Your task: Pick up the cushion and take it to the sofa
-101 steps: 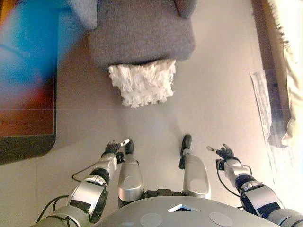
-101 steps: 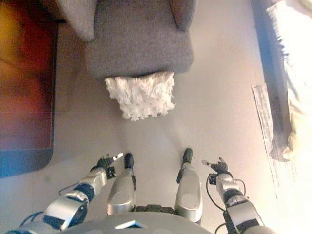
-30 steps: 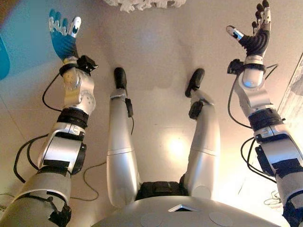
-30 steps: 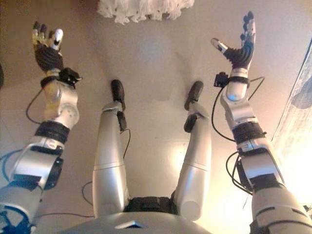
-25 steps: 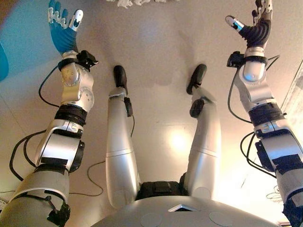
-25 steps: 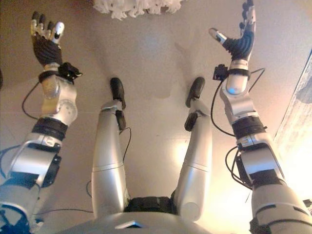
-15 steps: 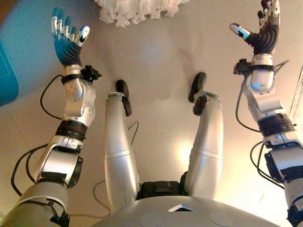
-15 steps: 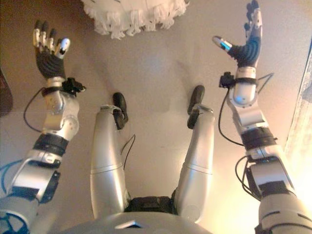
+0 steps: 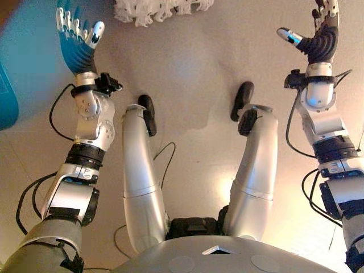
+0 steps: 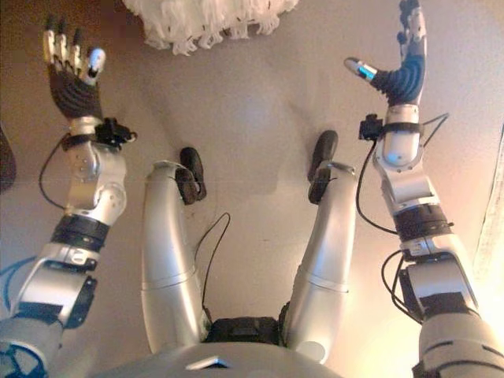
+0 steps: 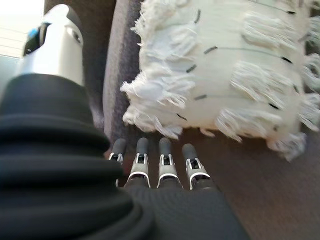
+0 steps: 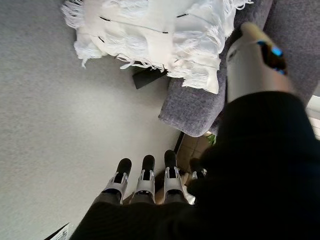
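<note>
A white fringed cushion (image 9: 162,8) lies on the floor at the top edge of the eye views, and it leans against the front of the grey sofa (image 11: 117,75). My left hand (image 9: 77,54) is raised to the cushion's left, fingers straight and spread, holding nothing. My right hand (image 9: 321,42) is raised further off on the right, also open and empty. The left wrist view shows the cushion (image 11: 225,75) close beyond my straight fingers (image 11: 160,165), not touching them. In the right wrist view the cushion (image 12: 150,35) is a good way past my fingers (image 12: 145,180).
A dark rug (image 10: 4,165) runs along the left edge of the floor. The sofa's dark foot (image 12: 147,77) shows under the cushion's edge. A pale strip of cloth (image 10: 498,197) lies at the far right.
Both arms reached out from beside my legs to either side of the cushion, which now sits at the top edge of the view. In the last half second both hands stayed open and edged upward.
</note>
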Available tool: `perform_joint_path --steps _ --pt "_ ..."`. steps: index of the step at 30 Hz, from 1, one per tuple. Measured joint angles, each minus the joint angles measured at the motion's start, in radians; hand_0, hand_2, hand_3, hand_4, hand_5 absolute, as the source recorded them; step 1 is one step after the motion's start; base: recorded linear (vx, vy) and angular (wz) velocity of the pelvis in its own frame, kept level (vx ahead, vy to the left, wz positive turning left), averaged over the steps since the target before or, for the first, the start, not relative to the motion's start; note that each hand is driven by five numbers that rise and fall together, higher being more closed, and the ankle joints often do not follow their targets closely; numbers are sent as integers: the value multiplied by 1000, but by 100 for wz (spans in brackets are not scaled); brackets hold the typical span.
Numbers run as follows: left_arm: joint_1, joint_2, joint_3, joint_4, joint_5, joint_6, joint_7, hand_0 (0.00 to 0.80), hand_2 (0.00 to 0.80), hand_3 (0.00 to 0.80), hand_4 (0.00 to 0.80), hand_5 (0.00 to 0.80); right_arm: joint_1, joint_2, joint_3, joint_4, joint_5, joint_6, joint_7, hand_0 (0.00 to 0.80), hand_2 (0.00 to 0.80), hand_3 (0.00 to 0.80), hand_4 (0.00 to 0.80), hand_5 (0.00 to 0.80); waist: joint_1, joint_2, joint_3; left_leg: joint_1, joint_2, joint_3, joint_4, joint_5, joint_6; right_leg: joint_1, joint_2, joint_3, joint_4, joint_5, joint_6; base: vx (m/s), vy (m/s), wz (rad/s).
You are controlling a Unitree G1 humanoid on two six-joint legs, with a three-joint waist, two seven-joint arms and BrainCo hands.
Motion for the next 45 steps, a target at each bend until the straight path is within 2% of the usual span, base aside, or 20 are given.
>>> perform_joint_path --steps 11,22,26,32,33,35,36,37,38,39,40,41,45 --pt "-162 6 -7 97 -101 64 -1 0 0 0 0 0 -237 -17 82 108 54 19 60 0 0 0 0 0 -1 0 0 -32 -1 -1 34 -3 -6 -32 -15 1 36 -2 -3 -9 37 1" --pt "-335 24 -120 210 -165 179 -59 0 0 0 0 0 -366 -10 169 188 159 75 142 0 0 0 0 0 1 0 0 -53 2 -2 47 1 1 -39 -16 -1 37 6 -2 2 43 2" --pt "-369 21 -164 231 -190 229 -112 0 0 0 0 0 -413 26 199 216 209 103 207 0 0 0 0 0 0 0 0 -54 -2 -2 47 2 3 -39 -16 0 36 8 -1 -9 17 0" --pt "-384 5 -198 236 -206 247 -150 0 0 0 0 0 -427 73 219 219 277 131 313 0 0 0 0 0 0 0 0 -55 -4 -1 39 4 6 -39 -17 0 35 8 -1 -4 20 2" --pt "-384 0 -199 236 -207 248 -157 260 260 260 260 260 -430 75 225 219 285 139 330 0 0 0 0 0 1 0 0 -55 -5 -1 38 4 6 -39 -18 0 35 7 -1 -2 3 4" --pt "-386 -8 -199 236 -207 255 -176 147 147 147 147 147 -435 84 236 220 306 147 374 0 0 0 0 0 0 0 0 -55 -9 -1 35 6 6 -40 -22 0 35 7 0 -3 -1 5" --pt "-388 -11 -201 235 -207 256 -186 245 245 245 245 245 -439 85 245 220 309 150 394 0 0 0 0 0 -1 0 0 -55 -11 0 32 8 6 -41 -24 0 35 7 0 -3 -1 7" --pt "-390 -15 -204 235 -207 258 -199 471 471 471 471 471 -441 89 247 220 310 158 415 154 154 154 154 154 -1 0 0 -56 -14 0 31 9 6 -42 -27 0 36 6 -1 -3 -5 8" --pt "-390 -20 -207 234 -206 263 -210 781 781 781 781 781 -443 93 248 220 314 167 433 464 464 464 464 464 -1 0 0 -57 -16 0 31 10 6 -43 -31 -1 38 5 -1 -2 -8 8" --pt "-390 -22 -219 233 -206 264 -220 800 800 800 800 800 -444 98 249 220 316 174 445 558 558 558 558 558 -1 0 0 -57 -18 0 31 11 6 -44 -31 -1 40 4 -1 -1 -11 8" --pt "-390 -26 -232 232 -206 267 -228 800 800 800 800 800 -444 101 250 220 319 181 456 618 618 618 618 618 0 0 0 -58 -20 0 31 12 6 -44 -33 0 43 3 0 2 -19 7" --pt "-390 -32 -241 232 -206 273 -237 800 800 800 800 800 -444 105 250 220 330 187 465 800 800 800 800 800 0 0 0 -58 -20 -1 32 13 6 -44 -34 0 48 3 0 2 -20 7" --pt "-390 -52 -241 232 -211 290 -271 800 800 800 800 800 -444 129 252 224 366 191 495 800 800 800 800 800 -1 0 0 -57 -19 -1 40 16 7 -44 -41 1 66 -7 -3 4 -7 8"
